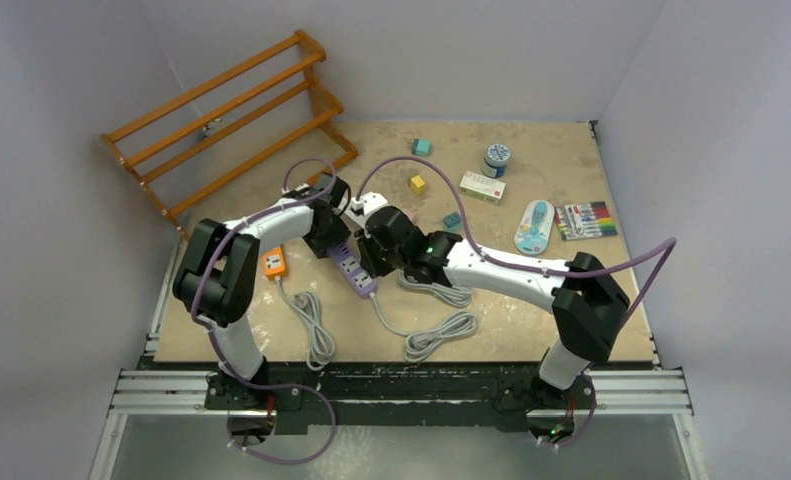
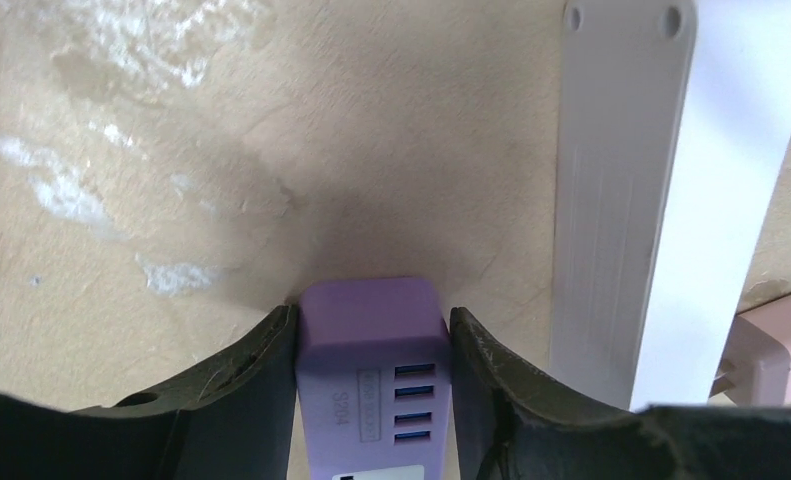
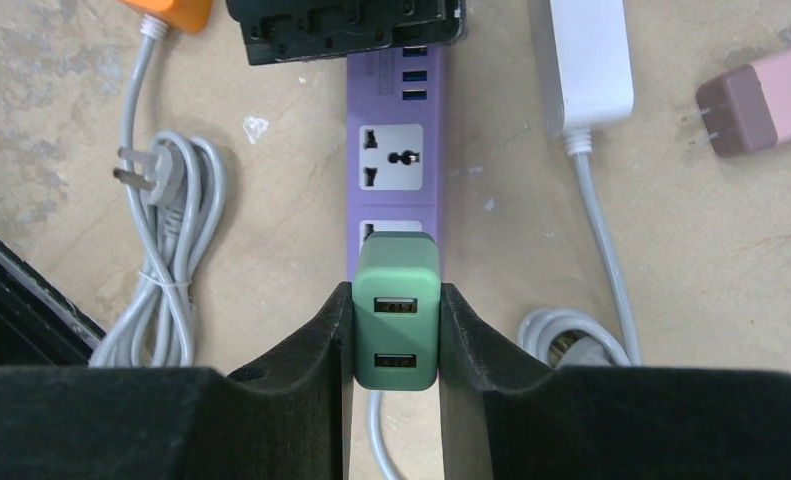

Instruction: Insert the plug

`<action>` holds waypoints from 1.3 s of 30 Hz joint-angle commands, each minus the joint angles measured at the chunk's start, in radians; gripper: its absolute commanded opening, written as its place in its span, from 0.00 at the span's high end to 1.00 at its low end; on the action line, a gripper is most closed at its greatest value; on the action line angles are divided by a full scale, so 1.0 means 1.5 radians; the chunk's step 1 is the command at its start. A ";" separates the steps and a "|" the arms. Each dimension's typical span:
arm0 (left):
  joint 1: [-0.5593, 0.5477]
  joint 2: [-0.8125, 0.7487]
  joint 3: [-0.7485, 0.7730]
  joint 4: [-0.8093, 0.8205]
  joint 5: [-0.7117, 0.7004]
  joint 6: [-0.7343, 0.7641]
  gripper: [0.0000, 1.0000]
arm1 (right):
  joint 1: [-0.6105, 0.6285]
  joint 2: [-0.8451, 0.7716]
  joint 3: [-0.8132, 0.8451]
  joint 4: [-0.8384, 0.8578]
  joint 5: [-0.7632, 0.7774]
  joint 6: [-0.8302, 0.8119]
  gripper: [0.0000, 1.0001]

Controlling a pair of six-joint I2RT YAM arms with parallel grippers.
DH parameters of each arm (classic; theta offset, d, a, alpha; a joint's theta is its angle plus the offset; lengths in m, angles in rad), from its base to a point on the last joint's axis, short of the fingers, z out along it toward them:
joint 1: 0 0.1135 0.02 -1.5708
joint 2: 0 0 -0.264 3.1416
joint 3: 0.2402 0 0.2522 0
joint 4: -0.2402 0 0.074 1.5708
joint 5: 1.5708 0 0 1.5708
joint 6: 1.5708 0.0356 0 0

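Plug (image 3: 395, 325) (green, USB type) sits clenched in right jaws at purple power strip (image 3: 376, 105), left jaws grasping its end.

Plain pale grey-white walls (image 1: 61, 150) close the scene at 9, 12 and 3 o'clock. The table top (image 1: 561, 160) is a worn beige board, scuffed with whitish patches and evenly lit, with only soft shadows. A slatted orange-brown wooden rack (image 1: 211, 85) stands tilted at 10 o'clock, partly off the board and close to the wall. Silver metal rails (image 1: 651, 390) run along the 6 o'clock edge. Below them lies what may be a grey floor (image 1: 421, 450).
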 commanded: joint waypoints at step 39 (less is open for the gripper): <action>-0.085 -0.034 -0.017 -0.070 0.074 -0.101 0.30 | 0.004 -0.109 -0.108 0.069 -0.001 -0.044 1.00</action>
